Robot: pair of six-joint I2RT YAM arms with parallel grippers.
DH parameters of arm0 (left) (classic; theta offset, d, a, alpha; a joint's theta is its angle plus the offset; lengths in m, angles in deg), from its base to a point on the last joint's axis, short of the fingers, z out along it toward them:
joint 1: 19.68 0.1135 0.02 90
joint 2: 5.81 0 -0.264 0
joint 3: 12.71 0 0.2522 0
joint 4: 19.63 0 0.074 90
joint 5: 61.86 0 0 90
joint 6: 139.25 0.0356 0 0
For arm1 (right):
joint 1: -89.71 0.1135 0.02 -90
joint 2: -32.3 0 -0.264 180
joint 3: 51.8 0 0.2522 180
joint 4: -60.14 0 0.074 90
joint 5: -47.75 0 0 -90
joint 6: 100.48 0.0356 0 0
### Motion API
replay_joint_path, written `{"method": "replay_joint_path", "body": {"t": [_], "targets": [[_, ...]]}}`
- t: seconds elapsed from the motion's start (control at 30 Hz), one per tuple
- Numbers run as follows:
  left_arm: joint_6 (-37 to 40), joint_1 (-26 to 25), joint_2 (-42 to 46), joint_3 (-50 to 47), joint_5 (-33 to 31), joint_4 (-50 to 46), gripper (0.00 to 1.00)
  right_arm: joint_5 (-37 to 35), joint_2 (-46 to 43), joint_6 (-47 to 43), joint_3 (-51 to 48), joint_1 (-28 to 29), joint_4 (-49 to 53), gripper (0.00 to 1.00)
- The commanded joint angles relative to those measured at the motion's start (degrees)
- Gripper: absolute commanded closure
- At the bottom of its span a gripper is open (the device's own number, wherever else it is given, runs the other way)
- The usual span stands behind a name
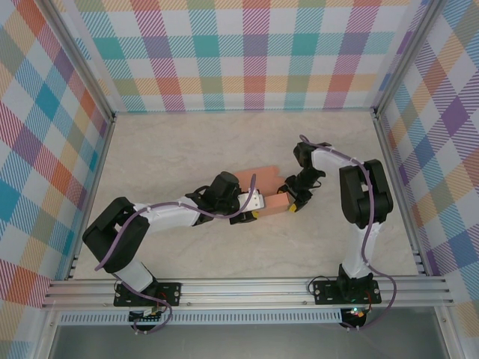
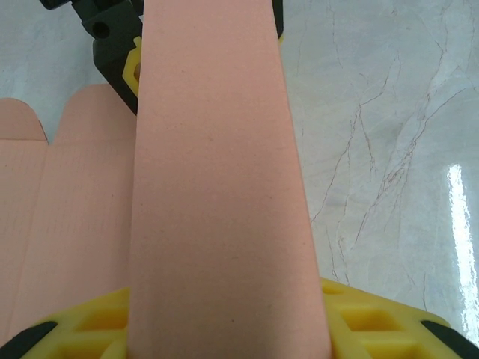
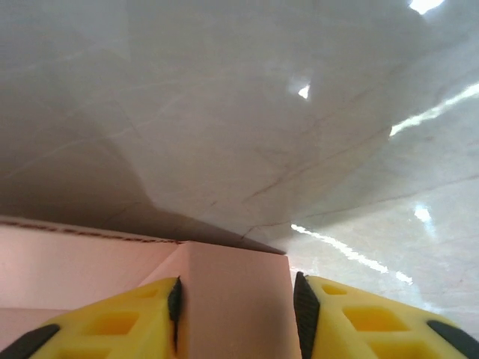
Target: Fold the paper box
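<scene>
The paper box [image 1: 262, 188] is salmon-orange card lying mid-table, partly folded. In the left wrist view a raised panel of the paper box [image 2: 213, 187] runs up between my yellow fingers, and flat tabbed card lies to its left. My left gripper [image 1: 257, 203] [image 2: 224, 325] is shut on that panel from the near-left side. My right gripper [image 1: 294, 200] [image 3: 236, 318] is closing on the box's right end. There a folded section of the paper box [image 3: 232, 280] sits between the two black pads. The left pad touches it and the right pad stands a hair off.
The marble-look table [image 1: 224, 142] is bounded by metal rails and checked walls on three sides. Both arms meet at the box in the middle. One finger of the right gripper [image 2: 116, 52] shows at the top left of the left wrist view.
</scene>
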Motion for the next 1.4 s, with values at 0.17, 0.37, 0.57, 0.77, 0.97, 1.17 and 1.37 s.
{"method": "replay_joint_path", "body": {"t": [0.17,0.37,0.57,0.77,0.97,1.17,1.37], "targets": [[1.92,1.45,-1.13,2.14,-0.65,-1.65,0.69,-6.07,4.41,-6.56,3.05,1.33,6.31,0.63],[2.90,1.49,-1.53,3.06,-1.01,-2.83,0.69,-8.07,4.72,-10.44,3.67,2.27,6.86,0.65],[3.37,1.47,-1.97,3.81,-2.06,-3.25,0.69,-8.13,4.43,-12.96,3.43,2.48,6.93,0.68],[4.25,1.47,-2.24,4.43,-2.92,-3.81,0.70,-9.84,4.75,-16.33,4.43,3.20,8.43,0.70],[5.44,1.45,-2.24,5.10,-3.80,-5.01,0.70,-15.11,5.47,-18.38,6.06,5.36,10.81,0.70],[5.66,1.45,-2.06,5.04,-4.75,-4.95,0.69,-17.17,5.69,-18.61,7.03,6.18,11.97,0.72],[5.82,1.28,-0.95,3.57,-6.07,-3.55,0.68,-14.84,3.55,-17.54,8.89,6.18,12.74,0.71]]}}
